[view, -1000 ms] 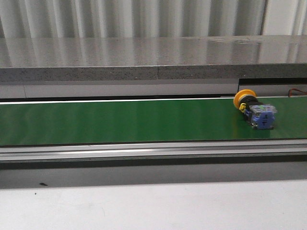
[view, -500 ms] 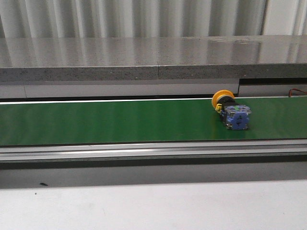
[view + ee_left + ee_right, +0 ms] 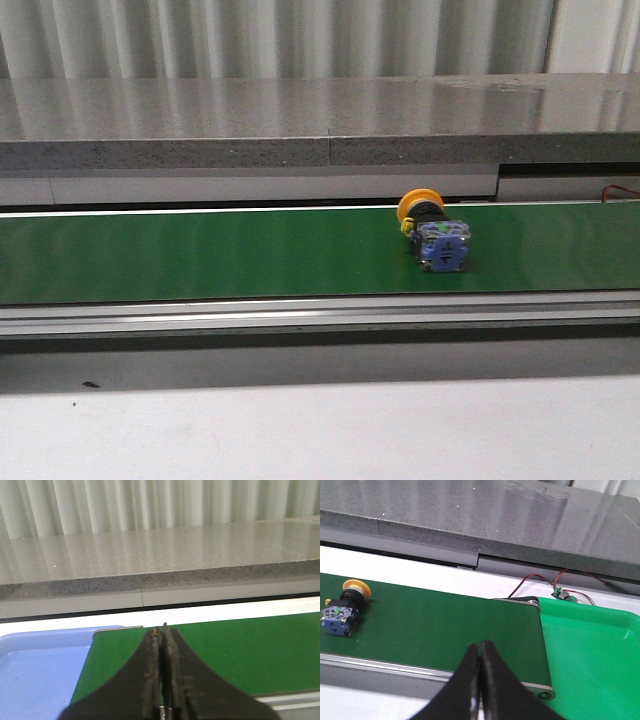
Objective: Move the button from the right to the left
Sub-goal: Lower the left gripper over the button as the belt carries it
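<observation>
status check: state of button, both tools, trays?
button: lying on its side on the green belt, right of centre, untouched by either tool
left tool: shut, holding nothing, over the belt's left end
right tool: shut, holding nothing, over the belt's right end
blue tray: no contents visible in the part shown
green tray: no contents visible in the part shown

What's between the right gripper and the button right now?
Only bare green belt separates the right gripper from the button, as the right wrist view shows.
</observation>
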### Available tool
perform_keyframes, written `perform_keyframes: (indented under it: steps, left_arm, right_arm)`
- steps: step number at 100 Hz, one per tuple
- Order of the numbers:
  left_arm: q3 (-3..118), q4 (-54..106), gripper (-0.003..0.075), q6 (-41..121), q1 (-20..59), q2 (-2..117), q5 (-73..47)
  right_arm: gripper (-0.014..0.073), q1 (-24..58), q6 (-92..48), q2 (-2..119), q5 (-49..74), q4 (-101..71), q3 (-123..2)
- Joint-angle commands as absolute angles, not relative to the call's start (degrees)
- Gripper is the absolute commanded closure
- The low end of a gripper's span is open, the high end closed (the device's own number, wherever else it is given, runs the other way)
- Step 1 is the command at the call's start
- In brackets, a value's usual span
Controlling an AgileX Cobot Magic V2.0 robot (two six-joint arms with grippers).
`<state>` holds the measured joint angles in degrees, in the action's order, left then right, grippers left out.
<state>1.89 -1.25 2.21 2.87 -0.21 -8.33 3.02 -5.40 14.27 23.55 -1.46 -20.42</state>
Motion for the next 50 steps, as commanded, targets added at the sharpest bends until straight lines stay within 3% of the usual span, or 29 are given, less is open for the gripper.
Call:
perform_keyframes:
  steps: [1, 50]
  left_arm:
    - [6.1, -0.6, 0.0741, 1.7, 2.8, -1.9, -6.0]
    - [19.9, 3.6, 0.0741, 1.7, 2.8, 11.2, -20.0]
  right_arm:
    - [0.0662, 3.2, -5.9, 14.7, 18.7, -1.1, -21.8]
    - [0.0662, 3.2, -5.9, 14.7, 18.7, -1.1, -21.8]
